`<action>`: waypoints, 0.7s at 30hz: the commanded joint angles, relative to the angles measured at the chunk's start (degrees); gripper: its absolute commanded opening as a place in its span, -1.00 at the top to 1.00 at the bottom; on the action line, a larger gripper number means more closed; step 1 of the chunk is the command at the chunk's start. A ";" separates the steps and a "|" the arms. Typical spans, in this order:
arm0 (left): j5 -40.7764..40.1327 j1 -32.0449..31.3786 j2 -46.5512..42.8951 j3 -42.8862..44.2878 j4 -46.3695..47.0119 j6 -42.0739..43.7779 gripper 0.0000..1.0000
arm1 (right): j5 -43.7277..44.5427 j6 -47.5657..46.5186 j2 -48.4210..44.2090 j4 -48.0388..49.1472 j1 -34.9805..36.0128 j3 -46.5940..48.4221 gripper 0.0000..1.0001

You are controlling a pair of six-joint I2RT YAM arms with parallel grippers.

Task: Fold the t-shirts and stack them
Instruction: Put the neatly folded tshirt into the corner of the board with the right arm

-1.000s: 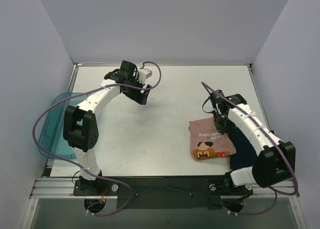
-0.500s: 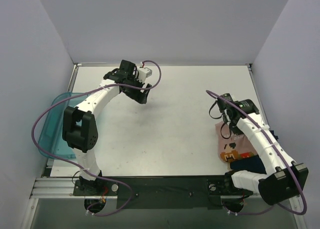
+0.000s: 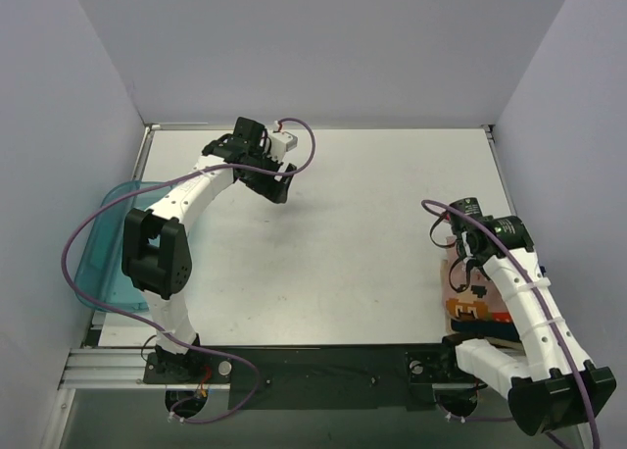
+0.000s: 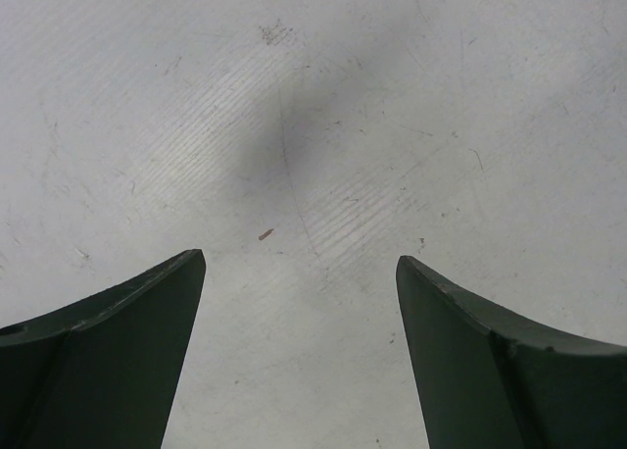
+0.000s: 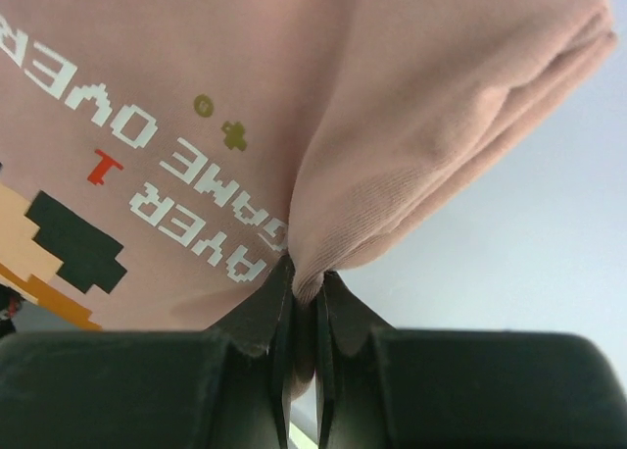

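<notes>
A fold of the pink t-shirt [image 5: 196, 125] is pinched between the closed fingers [image 5: 257, 317] of the right gripper [image 5: 305, 290], with the printed chest spread out beyond the fingertips. From above, the shirt is seen at the near right edge of the table [image 3: 353, 253]. The left gripper [image 4: 299, 263] is held open above the table's far left, well apart from the shirt.

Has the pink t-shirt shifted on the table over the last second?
Yes. Pinched in the right gripper, the pink t-shirt has been dragged rightward across the table, ending against its right edge and slightly closer to the near side.
</notes>
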 commanded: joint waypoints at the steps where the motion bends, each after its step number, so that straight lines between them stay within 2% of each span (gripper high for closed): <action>1: 2.23 0.49 -2.37 0.37 1.99 0.12 -0.80 | 3.08 -9.64 -0.10 0.19 -3.19 -4.01 1.00; 6: 2.50 0.49 -2.37 0.28 2.25 -0.24 -0.80 | 6.68 -16.57 1.31 8.69 -9.07 -9.11 1.00; 11: 3.64 0.84 -2.54 0.11 2.16 -1.03 -0.80 | 0.46 -19.57 3.06 14.25 -13.92 -12.10 1.00; 16: 3.73 0.84 -2.37 -0.24 2.07 -0.94 -0.79 | 2.12 -26.25 2.98 22.77 -17.60 -18.52 1.00; 18: 3.91 0.93 -2.37 -0.33 2.51 -1.12 -0.79 | 0.98 -26.70 3.42 25.59 -19.18 -18.96 0.68; 19: 4.17 0.93 -2.45 -0.42 2.51 -1.12 -0.79 | 2.11 -27.57 3.68 28.29 -20.24 -19.14 0.30; 21: 4.26 0.93 -2.80 -0.51 2.25 -1.12 -0.79 | 5.78 -28.97 4.21 32.95 -22.62 -19.05 -0.13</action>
